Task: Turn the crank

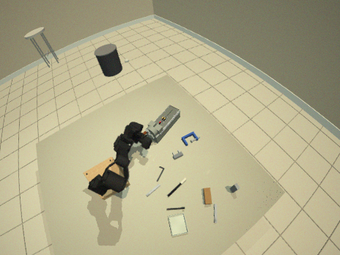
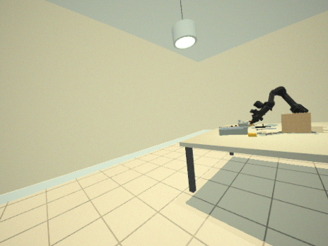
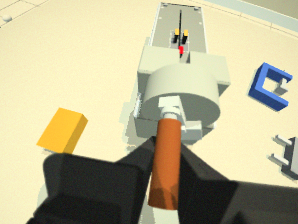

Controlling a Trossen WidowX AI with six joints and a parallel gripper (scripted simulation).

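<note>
The grey machine (image 1: 172, 114) (image 2: 233, 131) (image 3: 182, 90) has a round housing at its near end in the wrist view. Its orange crank handle (image 3: 166, 170) points toward the wrist camera. My gripper (image 3: 164, 142) (image 2: 251, 122) is shut on this handle, one finger against each side. The slide's red pointer (image 3: 181, 50) (image 1: 160, 122) lies on the crank side of the two brass zero marks, left mark (image 3: 176, 32) and right mark (image 3: 185, 33), a small gap short of level with them. The fingertips are partly hidden by the arm in the top view.
A yellow block (image 3: 62, 127) (image 2: 252, 134) lies left of the machine in the wrist view. A blue clamp (image 3: 257, 81) (image 1: 187, 135) and a grey two-pegged part (image 1: 178, 155) lie to its right. Several tools and an orange-brown block (image 1: 207, 196) lie farther away on the table.
</note>
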